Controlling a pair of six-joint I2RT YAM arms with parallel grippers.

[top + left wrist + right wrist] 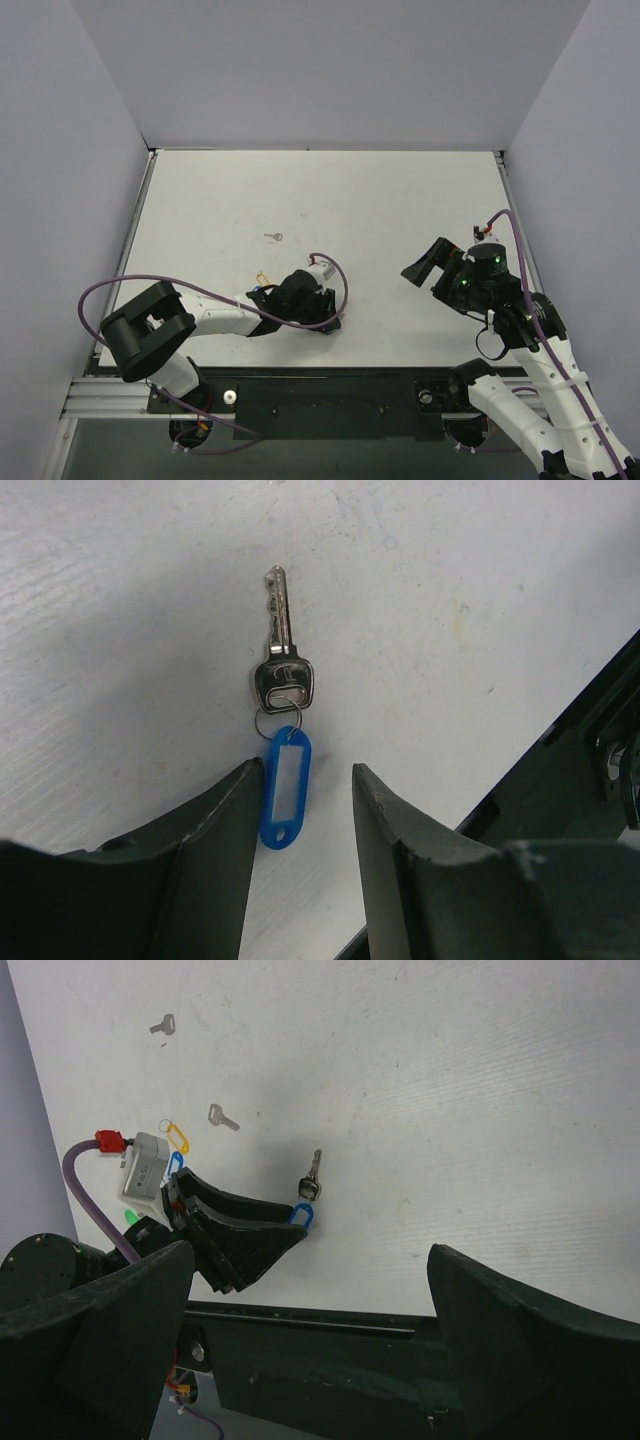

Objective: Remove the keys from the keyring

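Observation:
A small blue oval tag (285,790) lies flat on the white table with a thin metal ring (275,720) at its top. On that ring hangs a silver key (280,650), pointing away from me. My left gripper (305,767) is low over the table and open. Its jaws straddle the tag, which lies close against the left finger (215,820), while the right finger stands apart from it. The right wrist view shows the same tag (303,1216) and key (312,1178) at the left gripper's tip. My right gripper (311,1250) hangs wide open and empty, well to the right.
Two loose silver keys (222,1117) (162,1025) lie farther out on the table. A yellow tag (178,1137), a second blue tag (175,1160) and a green tag (131,1218) sit beside the left wrist. The black base rail (380,1330) runs along the near table edge.

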